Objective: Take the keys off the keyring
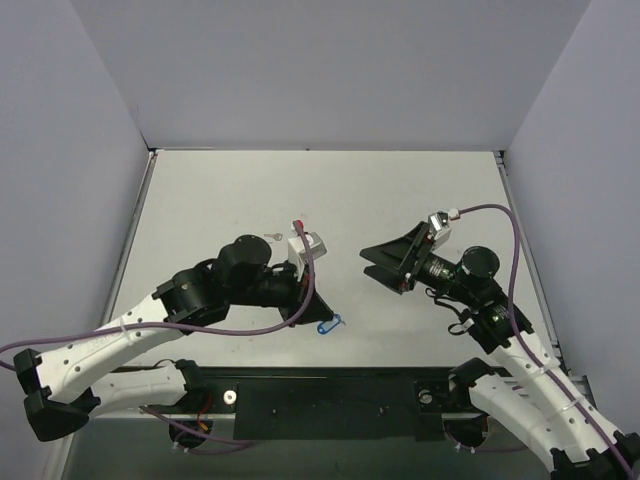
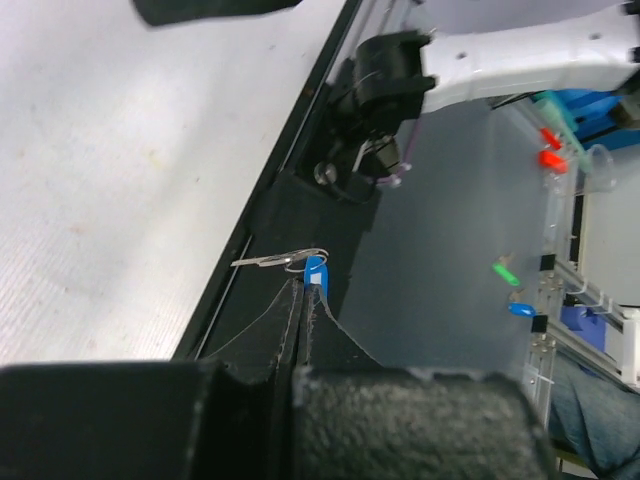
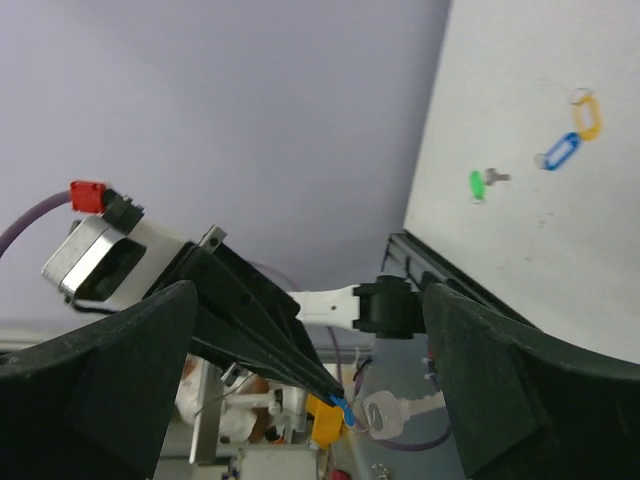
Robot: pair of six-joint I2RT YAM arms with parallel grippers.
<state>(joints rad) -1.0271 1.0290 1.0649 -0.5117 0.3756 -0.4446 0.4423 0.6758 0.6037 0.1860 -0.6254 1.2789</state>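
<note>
Top external view: the left gripper (image 1: 320,316) is pinched shut on the small oval blue plastic tag with a thin metal ring (image 1: 329,324), by the front edge of the table (image 1: 300,190). The wide-open right gripper (image 1: 372,265) should gently pinch the tiny flat silver key (image 3: 385,412) and slide it off.

From above, the left gripper (image 1: 321,318) covers little of the blue key tag (image 1: 329,324). We see nearly all of it, and its ring is too small to make out. A grey speck (image 1: 273,236) on the table (image 1: 420,200) is a small silver key. At the left wrist, the fingers (image 2: 272,336) hide the tag's lower part. At the right wrist, the right gripper (image 3: 308,290) is blurred and cut off by the bottom edge. We lose the blade end of the silver key (image 3: 385,412) at one finger's edge.
</note>
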